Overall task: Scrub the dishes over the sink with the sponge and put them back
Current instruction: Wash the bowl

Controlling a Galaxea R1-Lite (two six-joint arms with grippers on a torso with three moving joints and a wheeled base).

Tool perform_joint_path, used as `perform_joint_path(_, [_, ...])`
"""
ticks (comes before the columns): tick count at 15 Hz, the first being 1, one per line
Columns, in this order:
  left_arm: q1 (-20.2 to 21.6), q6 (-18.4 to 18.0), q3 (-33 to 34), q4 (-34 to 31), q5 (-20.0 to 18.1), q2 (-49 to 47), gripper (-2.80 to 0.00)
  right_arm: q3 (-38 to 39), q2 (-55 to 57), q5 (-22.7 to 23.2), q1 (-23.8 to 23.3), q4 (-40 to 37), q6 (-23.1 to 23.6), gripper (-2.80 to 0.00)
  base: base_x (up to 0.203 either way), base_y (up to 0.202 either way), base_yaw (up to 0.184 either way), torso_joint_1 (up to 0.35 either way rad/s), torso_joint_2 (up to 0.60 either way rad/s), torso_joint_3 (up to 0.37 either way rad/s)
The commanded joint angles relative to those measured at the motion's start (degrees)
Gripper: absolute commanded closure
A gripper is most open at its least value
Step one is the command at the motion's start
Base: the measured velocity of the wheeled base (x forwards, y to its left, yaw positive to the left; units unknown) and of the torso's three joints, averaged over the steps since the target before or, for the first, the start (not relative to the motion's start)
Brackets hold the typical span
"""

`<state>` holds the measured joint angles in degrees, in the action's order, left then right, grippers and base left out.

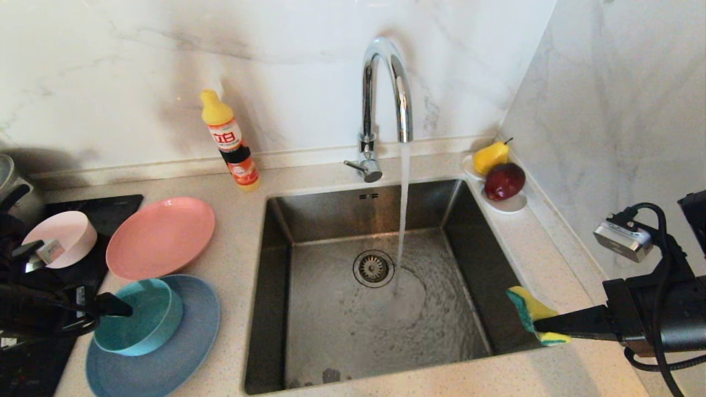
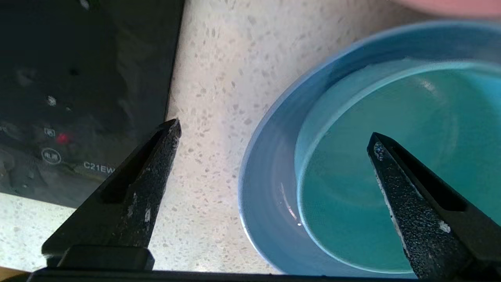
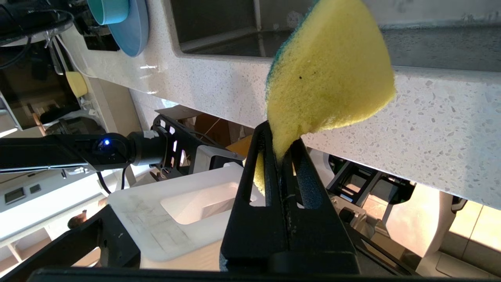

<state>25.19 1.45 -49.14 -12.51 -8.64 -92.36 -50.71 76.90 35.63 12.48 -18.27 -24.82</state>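
Head view: tap running into the sink. Right gripper at the sink's 4 o'clock rim, jaws clamped on the sponge. Left gripper at the 9 o'clock rim of the teal bowl, which sits on the light blue plate.

Left wrist view: jaws wide apart, straddling the bowl's wall, holding nothing.

Right wrist view: sponge pinched between closed fingers.

Bowl sits on a plate, left of the sink; another plate behind them; fruit behind the sink's right corner.
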Motion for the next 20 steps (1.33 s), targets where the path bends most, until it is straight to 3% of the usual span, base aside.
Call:
perform_joint_path(1, [-0.05, -0.04, 0.86, 0.02, -0.06, -0.74, -2.8, -0.09, 0.12, 0.23, 0.07, -0.1, -0.14, 0.0, 0.0, 0.0, 0.0, 0.0, 0.0, 0.0])
perform_joint_path(5, [-0.62, 0.41, 1.24, -0.14, -0.32, -2.69, -2.8, 0.09, 0.27, 0.23, 0.0, -0.1, -0.14, 0.0, 0.0, 0.0, 0.0, 0.0, 0.0, 0.0])
perform_joint_path(8, [-1.88, 5.84, -0.7, -0.28, -3.11, -0.42, -2.8, 0.97, 0.3, 0.31, 0.0, -0.1, -0.14, 0.0, 0.0, 0.0, 0.0, 0.0, 0.0, 0.0])
perform_joint_path(11, [-3.65, 8.83, -0.99, -0.32, -3.66, 1.41, -2.8, 1.14, -0.16, 0.31, 0.0, -0.01, -0.14, 0.0, 0.0, 0.0, 0.0, 0.0, 0.0, 0.0])
perform_joint_path(14, [-5.66, 10.56, -0.13, -1.52, -5.79, 1.92, -2.8, 1.36, -0.17, 0.23, -0.06, 1.0, -0.14, 0.0, 0.0, 0.0, 0.0, 0.0, 0.0, 0.0])
perform_joint_path(18, [-9.72, 12.0, 2.12, -1.19, -6.03, 0.75, -2.8, 1.56, 0.27, 0.16, 0.0, 1.14, -0.14, 0.0, 0.0, 0.0, 0.0, 0.0, 0.0, 0.0])
perform_joint_path(20, [-9.72, 12.17, 1.86, -1.03, -5.94, 0.07, -2.8, 1.41, 0.44, 0.14, -0.09, 1.14, -0.14, 0.0, 0.0, 0.0, 0.0, 0.0, 0.0, 0.0])
